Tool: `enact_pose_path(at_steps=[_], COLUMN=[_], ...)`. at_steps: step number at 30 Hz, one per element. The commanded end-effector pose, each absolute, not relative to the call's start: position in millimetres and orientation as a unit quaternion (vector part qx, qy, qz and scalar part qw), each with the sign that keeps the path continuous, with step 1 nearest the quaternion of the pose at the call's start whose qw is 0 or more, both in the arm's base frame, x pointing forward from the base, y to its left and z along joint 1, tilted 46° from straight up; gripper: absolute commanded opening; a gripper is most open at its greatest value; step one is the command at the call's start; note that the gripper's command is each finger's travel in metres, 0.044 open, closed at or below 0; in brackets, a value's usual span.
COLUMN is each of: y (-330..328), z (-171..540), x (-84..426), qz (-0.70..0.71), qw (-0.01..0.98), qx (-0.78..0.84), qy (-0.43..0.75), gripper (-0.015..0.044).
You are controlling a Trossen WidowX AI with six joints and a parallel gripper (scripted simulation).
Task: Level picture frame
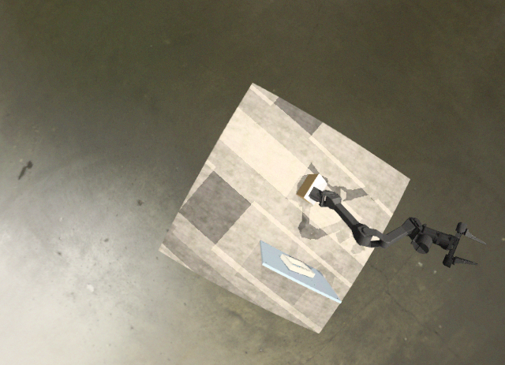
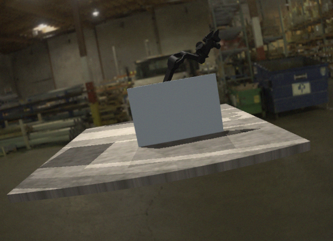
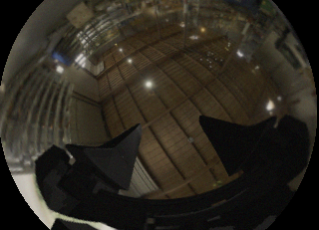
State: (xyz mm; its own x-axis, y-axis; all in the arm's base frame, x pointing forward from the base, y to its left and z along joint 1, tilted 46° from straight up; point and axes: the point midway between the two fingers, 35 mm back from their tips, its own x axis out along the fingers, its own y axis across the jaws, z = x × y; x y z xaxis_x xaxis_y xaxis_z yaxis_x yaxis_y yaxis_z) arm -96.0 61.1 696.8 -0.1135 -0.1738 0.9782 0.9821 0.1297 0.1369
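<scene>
The cream picture frame (image 1: 301, 272) hangs on the front of the upright light-blue wall panel (image 1: 270, 256) (image 2: 175, 112). It shows only from steeply above in the top view, so its tilt is hard to judge; the screw and notched strip cannot be made out. In the exterior view the panel's plain back hides the frame. My gripper (image 1: 481, 253) (image 2: 215, 31) (image 3: 170, 122) is open and empty, raised high and well away from the frame, beyond the table's edge in the top view. The wrist view shows the ceiling between the spread fingers, with no frame.
The arm (image 1: 346, 217) (image 2: 168, 72) rises from a white and brown block (image 1: 308, 186) on the patterned table (image 1: 260, 149) (image 2: 107, 176). The wall panel stands near one table edge, to the side of the arm. Shadows of the arm and panel fall on the table.
</scene>
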Motion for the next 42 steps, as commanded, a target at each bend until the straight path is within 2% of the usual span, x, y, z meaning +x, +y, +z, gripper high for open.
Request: enact_pose_path(at_steps=[1, 5, 6, 15, 25, 33, 42], y=[62.4, 87.9, 95.6, 158.8, 192.7, 173.8, 102.2], z=[696.2, 683.5, 679.1, 626.5, 542.5, 458.2, 349.5], x=[-95.9, -89.9, -87.1, -38.7, 56.1, 142.4, 217.9], qz=[-0.536, -0.569, -0.577, -0.610, -0.556, -0.446, -0.263], qw=[0.538, 0.458, 0.433, 0.200, -0.061, -0.246, -0.405], qx=[-0.390, -0.447, -0.463, -0.610, -0.747, -0.824, -0.869], qy=[-0.521, -0.517, -0.514, -0.464, -0.359, -0.248, -0.108], gripper=[0.0374, 0.0269, 0.0260, 0.0260, 0.0260, 0.0260, 0.0260])
